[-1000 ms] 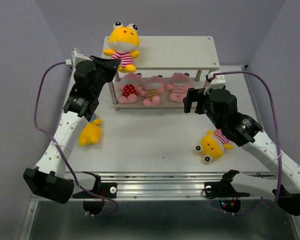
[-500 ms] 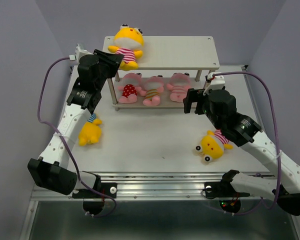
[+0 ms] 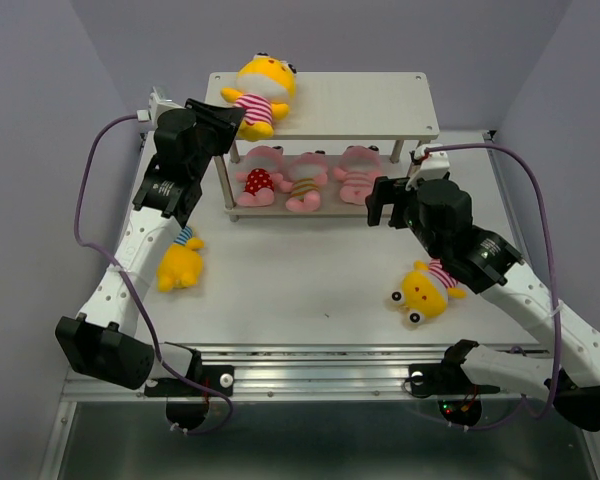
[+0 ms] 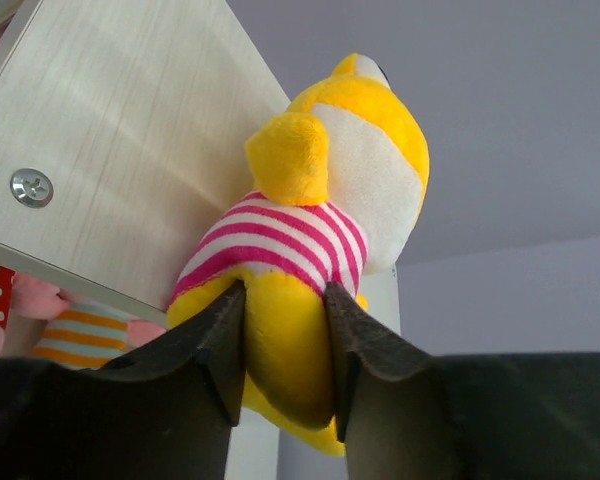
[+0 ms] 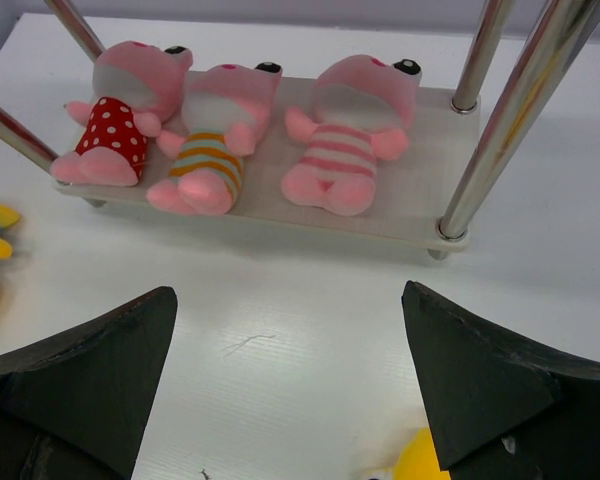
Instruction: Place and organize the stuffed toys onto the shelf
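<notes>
My left gripper [image 3: 230, 118] is shut on a yellow toy in a pink-striped shirt [image 3: 259, 92], which lies on its back on the left end of the shelf's top board [image 3: 350, 105]. In the left wrist view the fingers [image 4: 220, 345] pinch its lower body [image 4: 285, 340]. Three pink toys [image 3: 305, 178] lie in a row on the lower board; they also show in the right wrist view [image 5: 210, 135]. A yellow toy [image 3: 184, 262] lies on the table at the left, another [image 3: 422, 290] at the right. My right gripper [image 3: 380, 205] is open and empty, just right of the shelf.
The shelf's metal legs [image 5: 515, 120] stand close ahead of the right gripper. Purple cables loop off both arms. The table is walled by grey panels at left, right and back.
The left gripper has hardly moved, while the yellow striped toy has tipped back on the top board. The right arm has not moved.
</notes>
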